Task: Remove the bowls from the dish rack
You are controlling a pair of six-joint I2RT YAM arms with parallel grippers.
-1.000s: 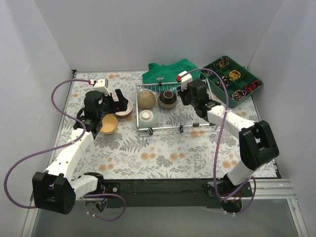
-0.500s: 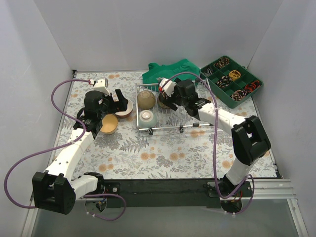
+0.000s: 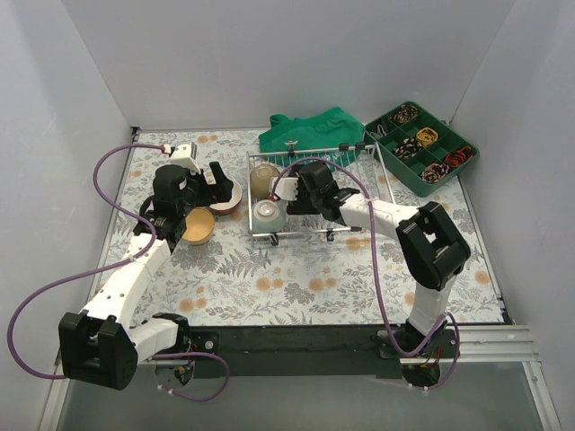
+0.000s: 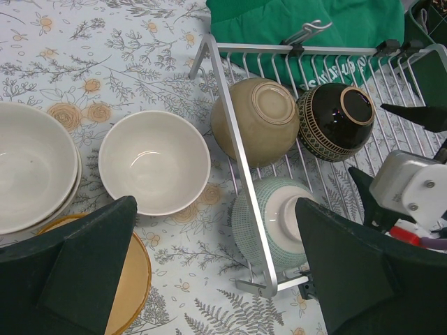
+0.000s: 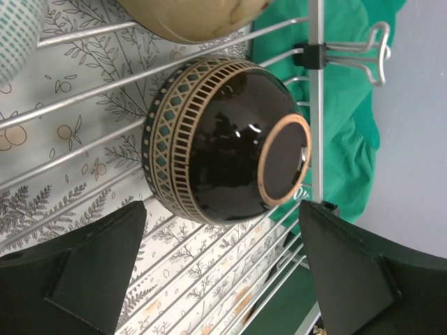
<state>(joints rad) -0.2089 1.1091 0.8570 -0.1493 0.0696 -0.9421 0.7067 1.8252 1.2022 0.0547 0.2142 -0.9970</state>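
Note:
The silver wire dish rack (image 3: 359, 199) holds three overturned bowls: a tan one (image 4: 255, 120), a black one with a lattice band (image 4: 334, 122) and a green-patterned white one (image 4: 279, 223). My right gripper (image 3: 304, 187) hovers over the rack, open, its fingertips just short of the black bowl (image 5: 213, 139), which lies on its side against the rack's back rail (image 5: 316, 105). My left gripper (image 4: 216, 279) hangs open above the bowls left of the rack, holding nothing. In the top view the right gripper hides most of the black bowl.
Left of the rack on the floral cloth sit a white bowl (image 4: 154, 162), a stack of white bowls (image 4: 28, 174) and an orange bowl (image 4: 129, 279). A green cloth (image 3: 314, 128) lies behind the rack. A green compartment tray (image 3: 422, 148) stands at the back right.
My right arm moved slightly left and down at the black bowl, and its jaws opened wide. The left arm and the bowls stayed where they were.

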